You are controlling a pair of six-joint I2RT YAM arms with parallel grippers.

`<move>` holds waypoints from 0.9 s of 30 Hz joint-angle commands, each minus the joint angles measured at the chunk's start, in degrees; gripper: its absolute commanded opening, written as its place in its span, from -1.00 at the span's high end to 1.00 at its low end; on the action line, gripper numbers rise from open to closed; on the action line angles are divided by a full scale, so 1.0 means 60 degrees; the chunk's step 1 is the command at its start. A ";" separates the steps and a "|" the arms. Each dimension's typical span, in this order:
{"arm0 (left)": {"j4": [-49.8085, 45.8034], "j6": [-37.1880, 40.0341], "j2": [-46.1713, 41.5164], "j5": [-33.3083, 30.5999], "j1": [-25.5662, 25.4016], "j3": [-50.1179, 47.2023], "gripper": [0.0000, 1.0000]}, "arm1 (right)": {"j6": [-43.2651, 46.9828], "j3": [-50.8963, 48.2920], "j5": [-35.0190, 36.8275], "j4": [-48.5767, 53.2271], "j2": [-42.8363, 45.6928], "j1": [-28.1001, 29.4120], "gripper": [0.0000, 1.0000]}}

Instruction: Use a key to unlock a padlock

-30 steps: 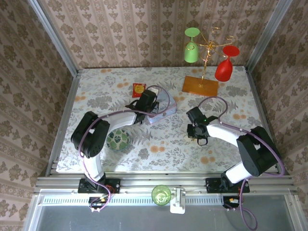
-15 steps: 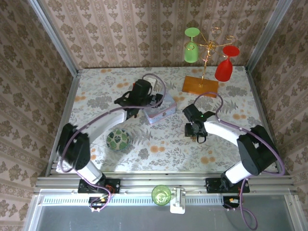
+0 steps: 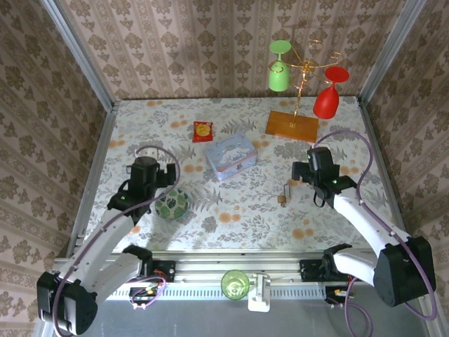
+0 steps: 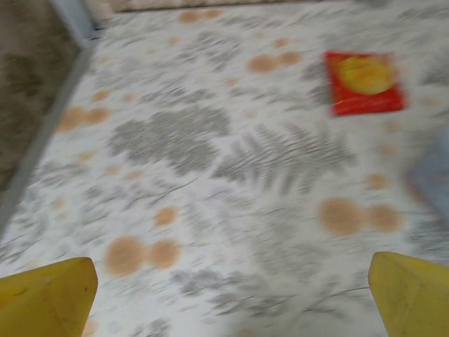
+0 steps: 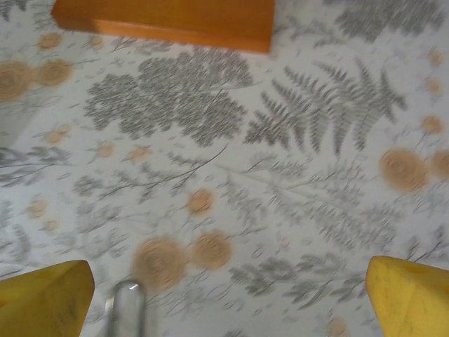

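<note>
padlock [image 3: 282, 199] | small brass body | thin silvery U-shaped shackle [image 5: 126, 309]

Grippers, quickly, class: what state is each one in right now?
Left gripper: open, holding nothing.
Right gripper: open, holding nothing.

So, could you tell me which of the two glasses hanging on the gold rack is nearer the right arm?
The red glass; the green glass hangs further left.
</note>
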State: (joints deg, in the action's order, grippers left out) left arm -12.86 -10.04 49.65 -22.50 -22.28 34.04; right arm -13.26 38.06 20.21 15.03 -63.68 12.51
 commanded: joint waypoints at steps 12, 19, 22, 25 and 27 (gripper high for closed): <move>0.8180 0.2041 0.2670 0.1523 0.2829 -0.3141 -1.00 | 0.2020 -0.3724 -0.1180 -0.9302 -0.0651 -0.1616 -1.00; 0.9061 0.1957 0.4728 0.3105 0.3360 -0.1972 -1.00 | 0.1828 -0.3451 -0.1726 -1.1519 -0.2737 -0.1672 -1.00; 1.0394 0.2110 0.5637 0.3391 0.3536 -0.2128 -1.00 | 0.1942 -0.3377 -0.1871 -1.2528 -0.4011 -0.1653 -1.00; 1.1747 0.2005 0.6592 0.3608 0.3772 -0.2375 -1.00 | 0.2017 -0.2725 -0.2122 -1.1073 -0.3943 -0.1649 -1.00; 1.1359 0.1980 0.6543 0.3660 0.3757 -0.2213 -1.00 | 0.1974 -0.2469 -0.2540 -1.0652 -0.3991 -0.1786 -1.00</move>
State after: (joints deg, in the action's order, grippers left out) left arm 50.19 1.78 88.62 -3.55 -0.14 20.67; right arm -1.72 19.79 8.29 -49.34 -87.79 2.57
